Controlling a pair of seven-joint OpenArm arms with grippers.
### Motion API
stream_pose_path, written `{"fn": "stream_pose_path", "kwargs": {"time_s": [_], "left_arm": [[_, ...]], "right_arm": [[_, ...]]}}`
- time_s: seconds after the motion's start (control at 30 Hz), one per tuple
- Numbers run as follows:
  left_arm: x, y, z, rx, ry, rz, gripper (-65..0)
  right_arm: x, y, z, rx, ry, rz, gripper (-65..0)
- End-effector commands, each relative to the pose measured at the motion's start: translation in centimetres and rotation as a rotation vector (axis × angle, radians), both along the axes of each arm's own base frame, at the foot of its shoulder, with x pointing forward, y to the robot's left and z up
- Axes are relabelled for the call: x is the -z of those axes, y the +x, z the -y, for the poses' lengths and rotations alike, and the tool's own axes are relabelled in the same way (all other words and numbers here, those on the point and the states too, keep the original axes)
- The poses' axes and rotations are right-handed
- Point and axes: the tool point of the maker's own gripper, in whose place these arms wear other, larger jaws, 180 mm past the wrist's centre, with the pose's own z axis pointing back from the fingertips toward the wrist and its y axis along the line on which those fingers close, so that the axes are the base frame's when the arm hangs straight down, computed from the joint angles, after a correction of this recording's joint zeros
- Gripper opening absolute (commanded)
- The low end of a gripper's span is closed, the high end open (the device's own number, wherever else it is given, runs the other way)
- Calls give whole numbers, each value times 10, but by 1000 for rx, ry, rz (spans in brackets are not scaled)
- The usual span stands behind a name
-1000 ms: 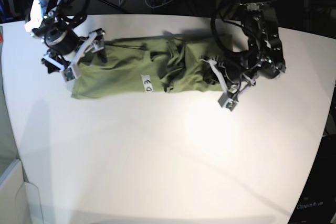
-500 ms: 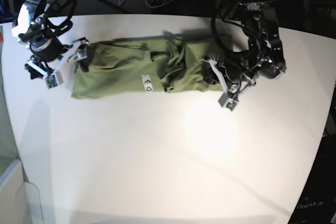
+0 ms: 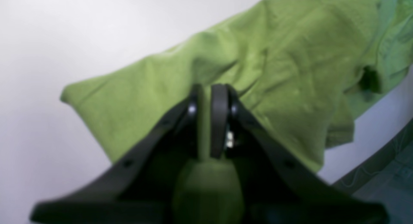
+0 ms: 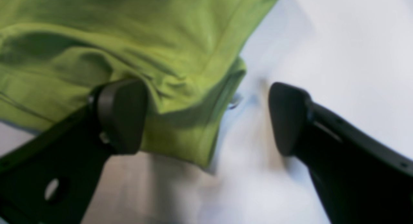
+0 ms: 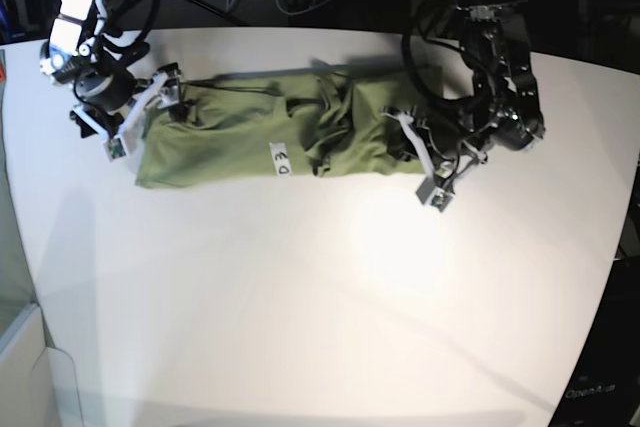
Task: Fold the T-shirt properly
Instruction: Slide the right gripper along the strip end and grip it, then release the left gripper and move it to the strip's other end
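**Inspector:** Olive cotton, soft and wrinkled: the T-shirt [image 5: 270, 137] lies as a long band across the far half of the white table [image 5: 320, 297], already doubled lengthwise, a small white label [image 5: 281, 159] showing near its middle. State of the pincers?

**Assistant:** The left gripper [image 3: 209, 121] is clenched on a pinch of the T-shirt; in its wrist view a strip of green cloth stands between the two pads, and the garment spreads away ahead of the tips and to their right. The right gripper [image 4: 206, 114] is released, jaws wide. One pad sits over the cloth, the other over bare table, so the garment's corner lies between them, nearer the first pad.

**Inspector:** Contact at that corner?

**Assistant:** Not yet; the pad is still clear of the fabric.

**Inspector:** Recommendation for the step in hand?

**Assistant:** In my judgement, lower the right gripper so both layers of the corner pass between the pads before closing. Then lift both ends evenly. A one-layer grip would likely let the fold open; an uneven lift would skew the band.
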Motion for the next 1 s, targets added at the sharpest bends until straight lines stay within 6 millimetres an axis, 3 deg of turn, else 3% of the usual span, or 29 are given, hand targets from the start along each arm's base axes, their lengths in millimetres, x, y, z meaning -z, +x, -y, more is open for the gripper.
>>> {"fn": "stream_pose_path", "kwargs": {"time_s": [0.0, 0.27, 0.33, 0.43, 0.57, 0.63, 0.67, 0.87, 0.97], "left_arm": [[-12, 11, 3, -4, -19, 47, -607], [-12, 12, 4, -4, -21, 47, -607], [-12, 11, 3, -4, -18, 46, -607], [-14, 14, 3, -4, -18, 52, -607], [-16, 17, 3, -4, -17, 60, -607], [-17, 19, 3, -3, -19, 64, -607], [-17, 19, 4, -3, -21, 64, -607], [-24, 20, -2, -2, 0, 74, -607], [-31, 21, -26, -53, 46, 65, -607]], "right_arm": [[-12, 15, 1, -4, 9, 59, -71], [-12, 28, 1, 1, 20, 65, -78], [-12, 28, 0, 3, 22, 66, -110], [-11, 26, -3, 5, 31, 62, -238], [-6, 22, -10, 11, 53, 52, -508], [-2, 20, -14, 15, 66, 39, -625], [2, 18, -15, 17, 74, 30, -650], [13, 15, -15, 29, 93, 3, -647], [11, 16, -14, 28, 91, 7, -647]]}}
